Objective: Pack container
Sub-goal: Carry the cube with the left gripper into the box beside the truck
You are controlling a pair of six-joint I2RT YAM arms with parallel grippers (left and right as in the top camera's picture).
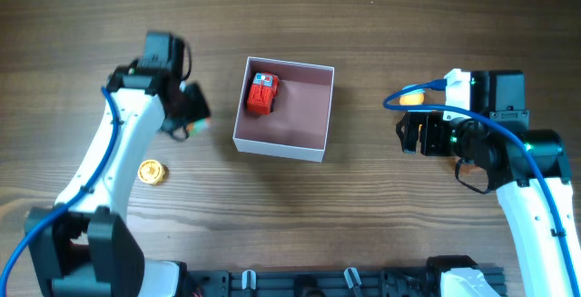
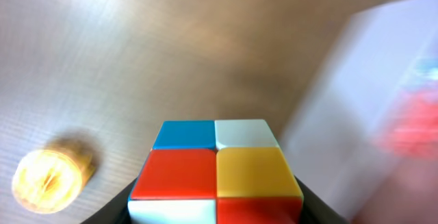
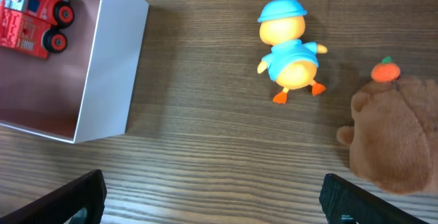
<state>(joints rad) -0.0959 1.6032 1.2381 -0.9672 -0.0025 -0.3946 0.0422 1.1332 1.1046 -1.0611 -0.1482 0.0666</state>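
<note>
Honestly, aim for the bare pink half of the container (image 1: 304,115), sitting mid-table between both arms. Leave the right gripper (image 3: 212,200) parked, jaws gaping wide and empty. Carry over with the left gripper (image 1: 191,120), clamped on the colour cube (image 2: 215,169), clearing the white wall first. Drop well clear of the red toy truck (image 1: 263,94) in the far-left corner.

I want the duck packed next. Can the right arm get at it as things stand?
Probably yes. The right gripper is open and empty, and the duck sits on bare table just ahead of it, apart from the plush.
</note>
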